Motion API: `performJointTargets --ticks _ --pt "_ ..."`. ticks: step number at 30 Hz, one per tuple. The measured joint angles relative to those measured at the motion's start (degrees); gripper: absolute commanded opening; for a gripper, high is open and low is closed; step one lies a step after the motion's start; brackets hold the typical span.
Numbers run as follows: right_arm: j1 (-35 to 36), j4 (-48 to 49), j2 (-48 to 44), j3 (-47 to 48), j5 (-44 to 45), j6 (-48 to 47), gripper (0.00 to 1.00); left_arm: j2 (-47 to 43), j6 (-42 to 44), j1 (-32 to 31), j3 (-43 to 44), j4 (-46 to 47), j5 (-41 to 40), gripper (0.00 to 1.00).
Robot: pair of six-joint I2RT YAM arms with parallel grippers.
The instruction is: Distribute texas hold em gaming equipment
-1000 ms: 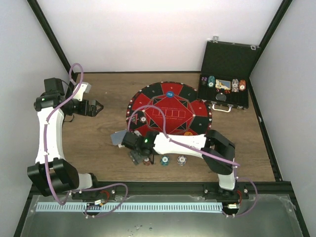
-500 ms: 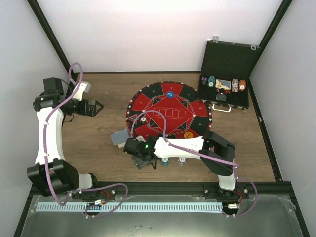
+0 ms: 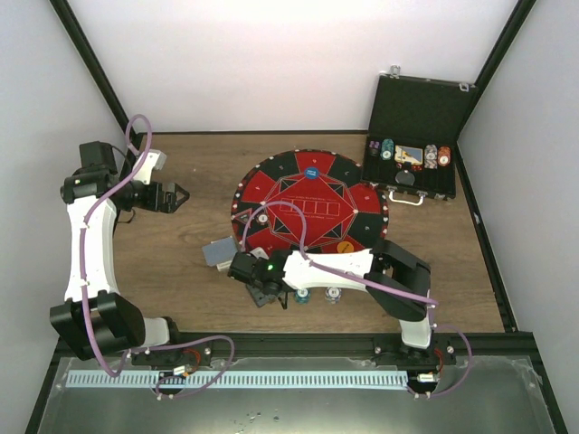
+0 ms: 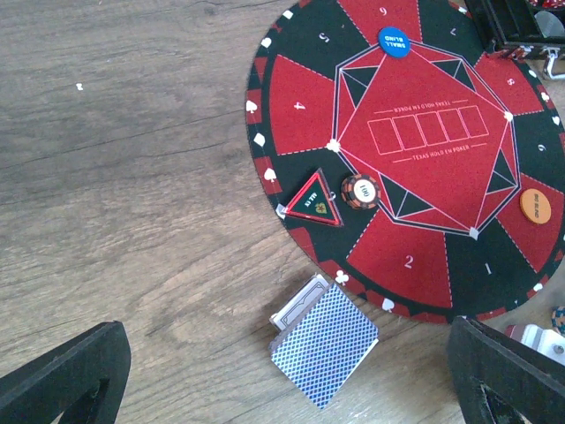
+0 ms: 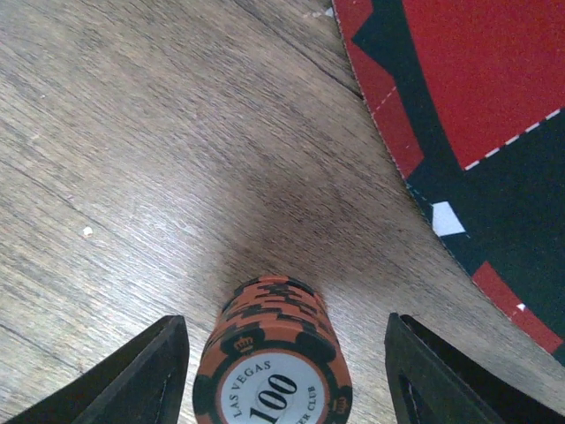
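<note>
In the right wrist view a stack of orange-and-black "100" poker chips (image 5: pixel 274 349) stands on the wood between my open right fingers, with a gap on each side. From above, my right gripper (image 3: pixel 264 291) sits at the mat's near edge and hides that stack. A teal chip stack (image 3: pixel 301 295) and a white one (image 3: pixel 333 294) stand just to its right. The blue-backed card deck (image 4: pixel 325 353) lies on the wood by the mat and also shows in the top view (image 3: pixel 217 251). My left gripper (image 3: pixel 177 195) is open and empty, high over the left table.
The round red-and-black mat (image 3: pixel 312 185) carries a blue button (image 4: pixel 394 41), an orange button (image 4: pixel 535 207), a triangular marker (image 4: pixel 315 201) and one chip (image 4: pixel 360 190). The open black case (image 3: pixel 418 108) with more chips stands at the back right.
My right gripper has shifted slightly right and toward the near edge, and now covers the orange chip stack that showed beside it before. The left arm has not moved.
</note>
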Motion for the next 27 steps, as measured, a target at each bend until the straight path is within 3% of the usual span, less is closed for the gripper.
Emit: performJointTargets --ticks 11,27 --pt "-0.24 1.09 -0.02 -1.77 -0.09 0.00 0.51 0.00 0.00 0.00 0.00 0.02 -0.02 1.00" --pt "-0.26 1.22 -1.07 -1.79 -0.46 0.04 0.56 0.00 0.00 0.00 0.00 0.02 -0.02 1.00"
